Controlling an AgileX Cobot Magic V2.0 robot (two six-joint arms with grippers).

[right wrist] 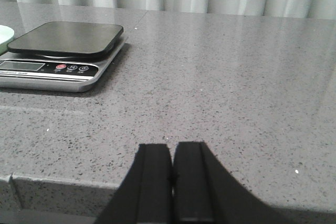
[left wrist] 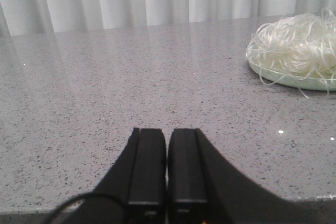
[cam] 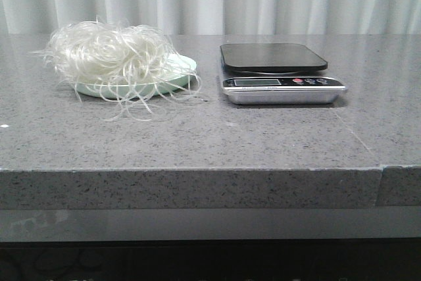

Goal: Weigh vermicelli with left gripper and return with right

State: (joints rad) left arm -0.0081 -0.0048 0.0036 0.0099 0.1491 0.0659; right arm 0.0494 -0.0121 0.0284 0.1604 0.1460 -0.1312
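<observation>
A tangled heap of white translucent vermicelli (cam: pixel 112 57) sits on a pale green plate (cam: pixel 172 78), left of the silver kitchen scale with black platform (cam: pixel 276 70) on the grey speckled stone countertop (cam: pixel 197 136). The black left gripper (left wrist: pixel 167 145) and black right gripper (right wrist: pixel 172 158) both have their fingers pressed together, holding nothing, well apart from the scale.

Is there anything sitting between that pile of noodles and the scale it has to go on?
Nothing visible. The vermicelli sits heaped on a pale green plate, and only bare countertop lies between it and the scale. The scale's black platform is bare too. A few loose strands hang over the plate's edge.
</observation>
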